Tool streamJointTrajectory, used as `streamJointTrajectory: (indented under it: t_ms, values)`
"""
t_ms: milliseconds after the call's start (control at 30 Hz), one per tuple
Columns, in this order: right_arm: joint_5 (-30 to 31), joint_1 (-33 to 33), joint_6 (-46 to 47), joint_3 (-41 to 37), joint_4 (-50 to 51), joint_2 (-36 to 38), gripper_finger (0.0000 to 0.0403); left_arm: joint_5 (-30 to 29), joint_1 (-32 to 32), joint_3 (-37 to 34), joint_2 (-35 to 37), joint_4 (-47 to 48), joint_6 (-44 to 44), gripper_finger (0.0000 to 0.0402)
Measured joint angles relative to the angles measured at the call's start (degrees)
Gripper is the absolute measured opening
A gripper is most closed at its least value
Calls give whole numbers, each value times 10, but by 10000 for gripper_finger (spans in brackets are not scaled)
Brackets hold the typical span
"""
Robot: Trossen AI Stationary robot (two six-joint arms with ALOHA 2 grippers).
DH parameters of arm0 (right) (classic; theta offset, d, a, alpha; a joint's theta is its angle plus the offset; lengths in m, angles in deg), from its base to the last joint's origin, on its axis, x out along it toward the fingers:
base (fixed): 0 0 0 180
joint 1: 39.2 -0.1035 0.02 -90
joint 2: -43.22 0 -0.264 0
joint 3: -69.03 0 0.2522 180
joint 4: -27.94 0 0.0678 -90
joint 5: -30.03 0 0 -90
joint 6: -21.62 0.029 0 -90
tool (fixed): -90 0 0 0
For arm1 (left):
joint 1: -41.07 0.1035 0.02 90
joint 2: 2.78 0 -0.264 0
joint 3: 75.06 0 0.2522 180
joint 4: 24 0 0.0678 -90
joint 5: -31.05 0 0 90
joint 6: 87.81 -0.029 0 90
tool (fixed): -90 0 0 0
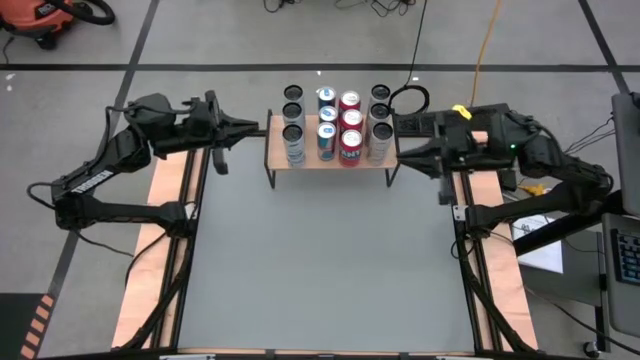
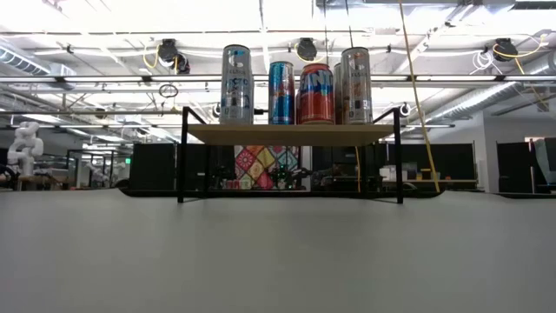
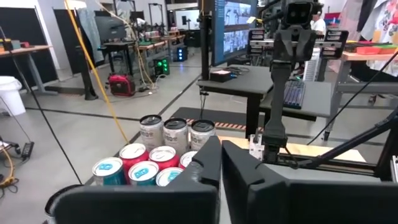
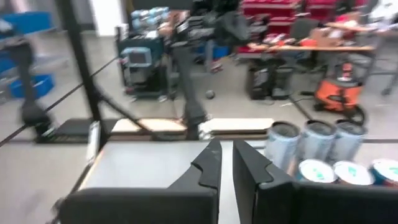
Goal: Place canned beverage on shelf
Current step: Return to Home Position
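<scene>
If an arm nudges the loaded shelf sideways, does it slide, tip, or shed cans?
Probably top-heavy: twelve upright cans fill the top of the shelf, on thin black legs, so a high push may rock it. The tall, narrow cans stand close together; one tipping would likely knock neighbours. A low push may slide it across the smooth table.

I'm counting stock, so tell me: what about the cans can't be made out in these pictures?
- Low view: the front cans hide the two rows behind them on the shelf.
- Left wrist view: the left claw covers some of the cans.
- Right wrist view: blurred, and its edge cuts off most cans.
- High view: labels too small to read.
</scene>
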Motion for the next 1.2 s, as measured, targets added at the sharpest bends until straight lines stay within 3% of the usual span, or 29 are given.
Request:
streamJointTrajectory:
  t_ms: [100,267,400,567,833,1000,1200]
  values:
    - [-40,0,-13,0,34,18,2,6,0,0,0,3,13,2]
    - [-57,0,-43,-3,62,39,1,93,-1,-29,0,44,18,2]
    - [-74,0,-27,-39,61,66,1,96,0,-64,0,40,44,1]
    - [-87,0,21,-129,40,131,0,96,-1,-111,12,22,40,1]
    - [-79,0,-2,-312,-110,236,0,95,0,-251,71,-88,30,0]
    - [-37,0,23,-396,-152,274,0,77,-22,-335,113,-158,68,0]
    - [23,0,13,-490,-228,314,0,-20,-78,-435,155,-244,84,0]
